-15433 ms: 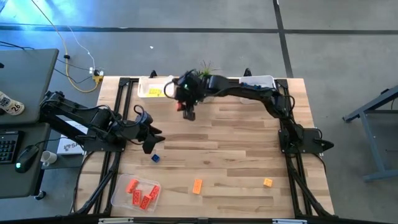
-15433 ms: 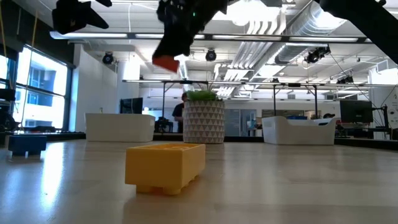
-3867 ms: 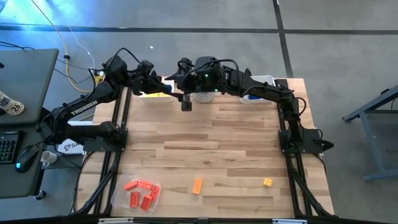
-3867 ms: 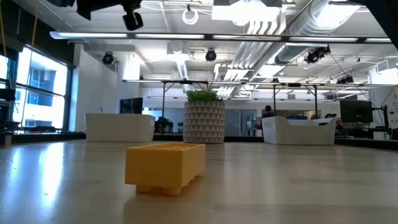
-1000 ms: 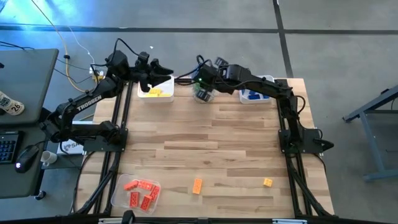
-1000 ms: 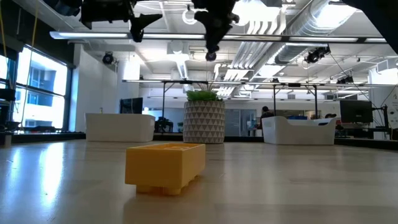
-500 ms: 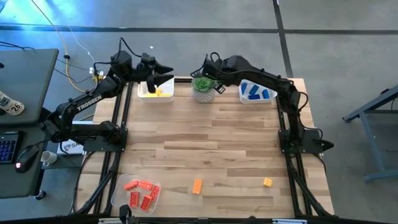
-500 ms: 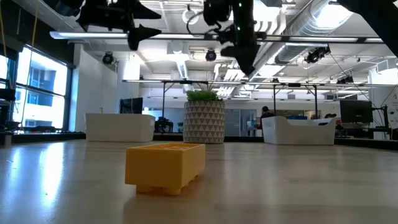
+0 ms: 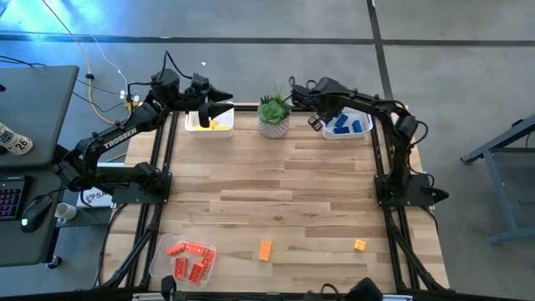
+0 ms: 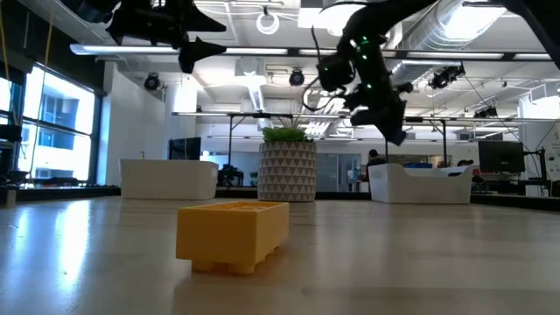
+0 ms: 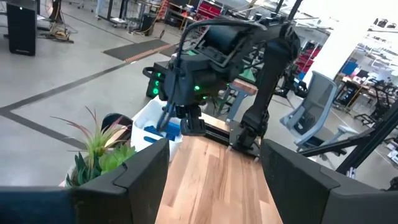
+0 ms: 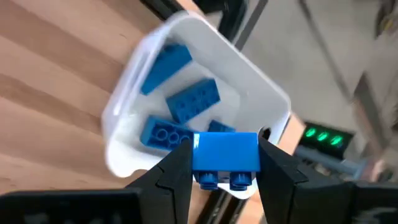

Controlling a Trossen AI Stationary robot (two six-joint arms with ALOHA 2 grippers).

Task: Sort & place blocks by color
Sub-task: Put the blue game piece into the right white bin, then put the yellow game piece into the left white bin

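1. I saw a pale wooden counter (image 9: 276, 192) on a dark frame, standing on a grey concrete floor (image 9: 334, 67); a desk (image 9: 33, 92) stood past the counter's left side.
2. Along the far edge sat a white tray of yellow blocks (image 9: 209, 122), a potted plant (image 9: 273, 113) and a white tray of blue blocks (image 9: 347, 125). At the near left corner a clear tray of red-orange blocks (image 9: 185, 259) lay.
3. Two loose blocks lay on the bare wood near the front edge: an orange block (image 9: 265, 249) near the middle and a smaller orange block (image 9: 359, 245) to its right, well apart.
4. In the low view a large orange block (image 10: 232, 234) filled the foreground, the plant's patterned pot (image 10: 287, 171) stood behind it, and an open hall with ceiling ducts lay beyond.
5. The trays' contents were hidden in the low view, and the small tray blocks could not be counted from above.
6. The right gripper (image 12: 225, 168) was clenched on a blue block (image 12: 225, 152), with a finger on each end, and hung above the blue tray (image 12: 186, 93), where several blue blocks lay.
7. The right arm (image 9: 368, 109) reached along the far edge, its gripper over that tray's left side.
8. The left gripper (image 9: 216, 109) hung released over the yellow tray, fingers (image 11: 143, 168) spread wide with nothing between them, facing the plant.
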